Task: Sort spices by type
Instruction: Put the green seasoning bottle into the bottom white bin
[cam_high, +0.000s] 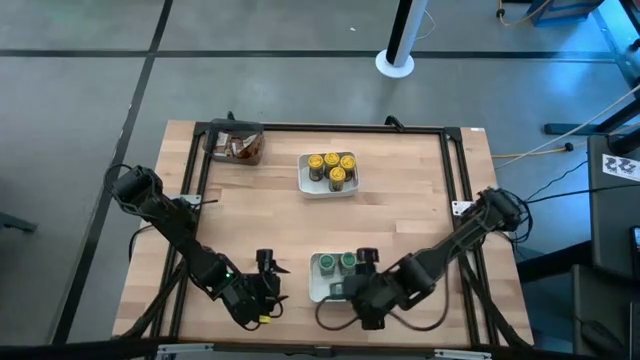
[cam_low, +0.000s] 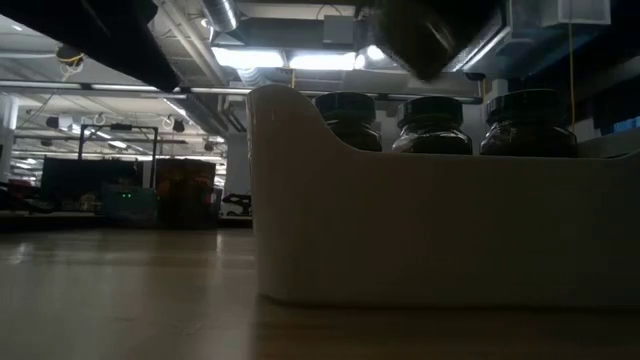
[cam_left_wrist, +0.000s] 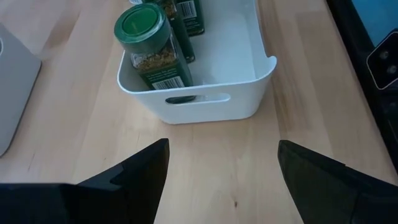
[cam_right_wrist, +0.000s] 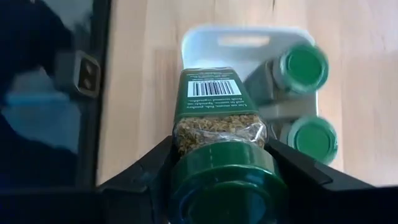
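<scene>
- The right claw (cam_right_wrist: 217, 165) was closed on a green-lidded jar (cam_right_wrist: 219, 140), one finger on each side of its body just under the lid, and held it above the near white tray (cam_high: 322, 287).
- In that tray three green-lidded jars (cam_right_wrist: 303, 67) already stood along one side; the free space beside them was where the held jar should go, in my judgement.
- To do this well, the claw should bring the jar down straight and upright into the free space, and let go only when the bottom rests on the tray floor.
- The tray wall and the three standing jars were the obstacles: a tilted jar could knock them.
- The left claw (cam_left_wrist: 221, 177) was open and empty, low over the desk (cam_high: 400, 220) just beside the same tray; it should wait there.
- Farther away, the yellow-lidded jars (cam_high: 331, 166) stood together in another white tray (cam_high: 305, 186), and brown packets (cam_high: 242, 148) lay in a dark bin (cam_high: 232, 131) near the far corner.
</scene>
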